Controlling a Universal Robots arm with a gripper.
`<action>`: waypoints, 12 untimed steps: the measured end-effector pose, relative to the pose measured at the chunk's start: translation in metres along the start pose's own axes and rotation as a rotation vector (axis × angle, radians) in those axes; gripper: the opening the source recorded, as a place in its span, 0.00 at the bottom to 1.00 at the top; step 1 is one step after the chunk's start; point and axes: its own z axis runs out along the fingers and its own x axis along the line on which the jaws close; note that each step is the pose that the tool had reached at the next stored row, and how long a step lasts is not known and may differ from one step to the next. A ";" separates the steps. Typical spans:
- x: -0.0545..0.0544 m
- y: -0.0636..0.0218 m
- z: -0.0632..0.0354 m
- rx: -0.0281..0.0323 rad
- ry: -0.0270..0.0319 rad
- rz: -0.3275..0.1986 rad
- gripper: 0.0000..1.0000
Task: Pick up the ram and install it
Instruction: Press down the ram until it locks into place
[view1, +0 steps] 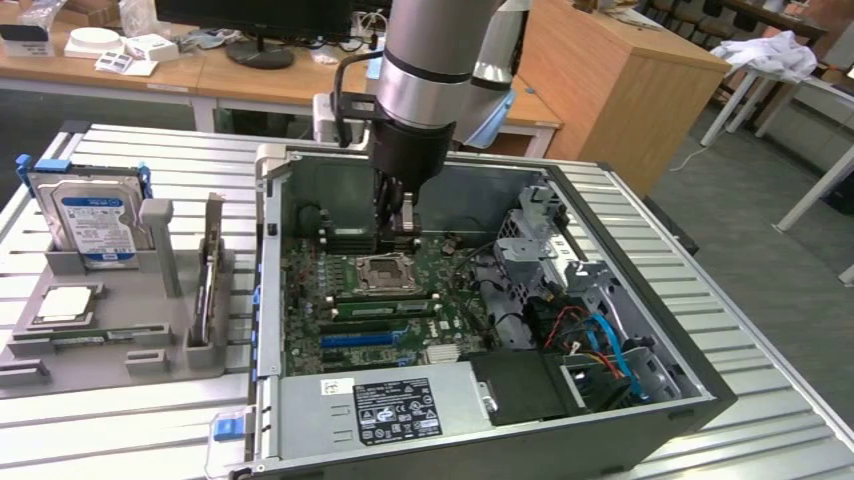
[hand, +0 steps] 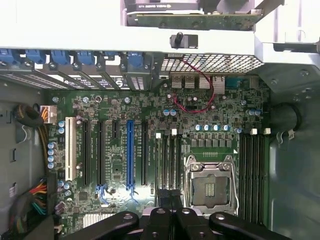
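1. Ram (view1: 383, 307): green stick lying in a memory slot just beside the CPU socket (view1: 384, 270), inside the open case (view1: 694, 385); looks already seated.
2. Gripper (view1: 403, 232): fingers clenched, holding nothing, low over the motherboard (hand: 120, 165) near the socket.
3. Judgement: press evenly along the stick; check the end latches.
4. Grey tray (view1: 94, 345) outside the case holds an upright hard drive (view1: 91, 222).

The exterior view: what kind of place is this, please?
Probably a robotics lab or workshop set up for computer assembly. An open computer case lies on a metal table under a robot arm, a hard drive stands in a grey fixture, and office desks stand behind.
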 end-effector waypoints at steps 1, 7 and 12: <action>0.000 0.0000 0.0000 0.0000 0.0000 0.000 0.11; 0.000 -0.0008 -0.0002 -0.0002 0.0004 0.000 0.11; 0.000 -0.0046 -0.0002 -0.0002 0.0003 0.000 0.11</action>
